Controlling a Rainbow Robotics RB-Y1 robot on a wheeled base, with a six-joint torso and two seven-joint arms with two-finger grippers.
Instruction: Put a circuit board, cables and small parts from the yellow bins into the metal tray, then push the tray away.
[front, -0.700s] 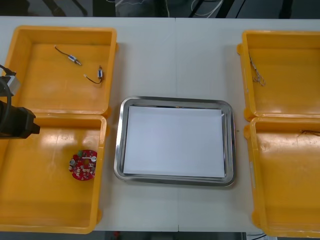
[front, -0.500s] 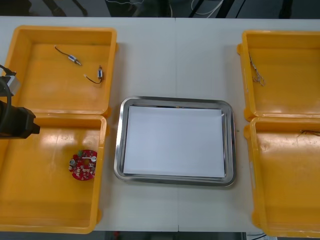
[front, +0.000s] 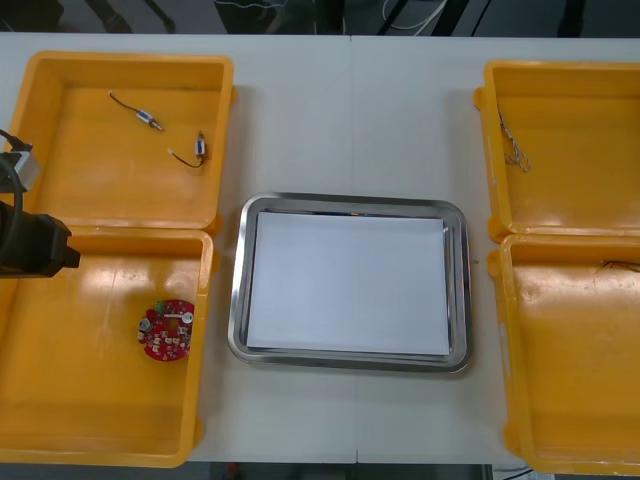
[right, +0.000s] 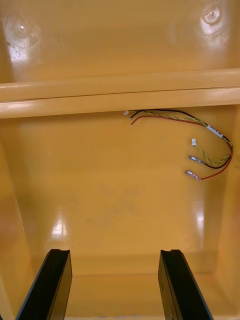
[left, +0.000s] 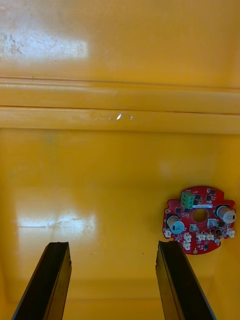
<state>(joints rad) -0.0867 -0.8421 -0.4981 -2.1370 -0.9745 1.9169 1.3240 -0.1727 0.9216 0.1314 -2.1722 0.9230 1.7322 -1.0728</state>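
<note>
Status: nothing loaded. The shiny metal tray (front: 237, 300), white inside, lies bare at the middle of the light worktop (front: 350, 120). Your left tool (left: 113, 245) hangs with fingers spread over the near yellow bin left of the tray (front: 90, 400). The round red circuit board (left: 199, 219) lies flat just outside one fingertip, untouched. Your right tool (right: 114, 252), spread and gripping nothing, hangs over the near yellow bin right of the tray (front: 570, 380), where the red, yellow and black cable bundle (right: 214, 131) lies. Two small metal parts (front: 150, 119) sit in the far yellow bin left of the tray (front: 100, 180), and a thin twisted cable (front: 515, 148) in the far yellow bin right of the tray (front: 570, 200). Judgement: every pick, every placement and the tray push are left to do.
</note>
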